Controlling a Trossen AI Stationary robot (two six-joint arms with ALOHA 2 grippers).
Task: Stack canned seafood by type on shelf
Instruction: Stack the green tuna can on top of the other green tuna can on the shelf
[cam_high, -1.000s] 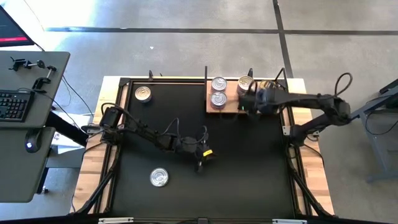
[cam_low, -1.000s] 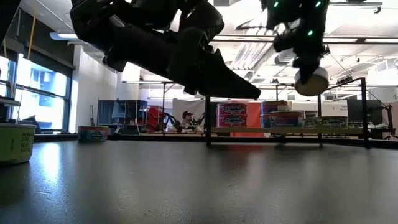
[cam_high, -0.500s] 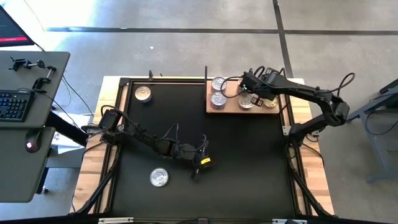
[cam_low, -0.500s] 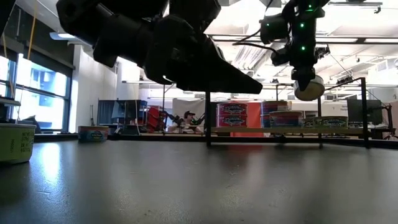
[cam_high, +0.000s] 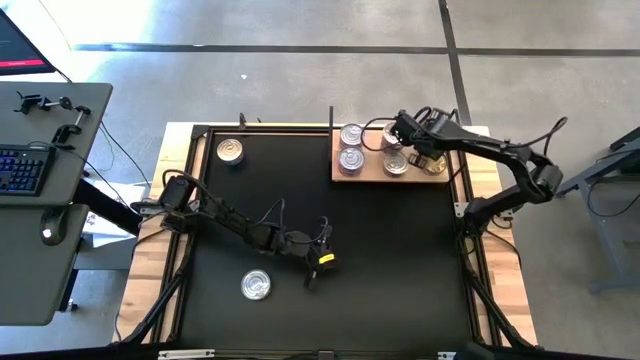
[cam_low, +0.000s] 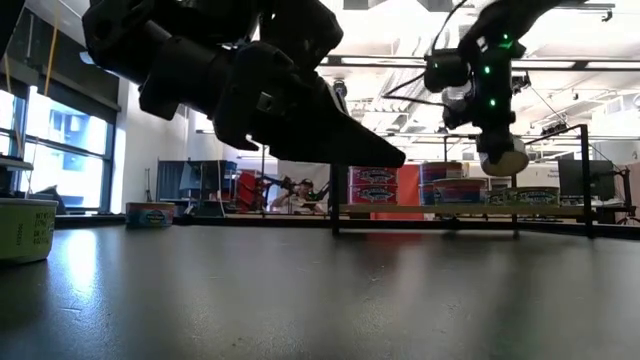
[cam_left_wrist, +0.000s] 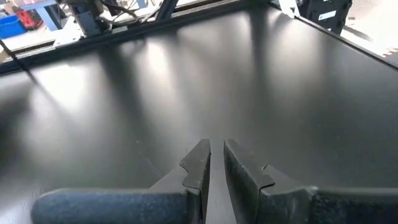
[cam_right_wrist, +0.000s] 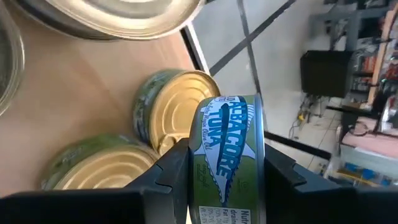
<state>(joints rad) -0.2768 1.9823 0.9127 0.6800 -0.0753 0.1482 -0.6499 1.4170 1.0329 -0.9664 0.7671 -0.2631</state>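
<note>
Tins already fill much of the shelf (cam_high: 378, 174): four stacks or single tins with silver lids (cam_high: 351, 147) sit at its near-centre end, and gold-topped cans (cam_right_wrist: 180, 113) lie flat on the wood toward the outer end. My right gripper (cam_right_wrist: 227, 163) is clamped on a green-labelled tin (cam_right_wrist: 228, 155), held on edge, hanging above those gold-topped ones and not yet set down. I judge this can belongs on that group. My left gripper (cam_left_wrist: 214, 163) hovers over the middle of the black table (cam_high: 400, 260) with its fingers nearly together and nothing between them. Two silver-topped tins remain off the shelf: one near the table's far left corner (cam_high: 231, 151), another near the front (cam_high: 256, 286). So roughly the last few placements are left.
</note>
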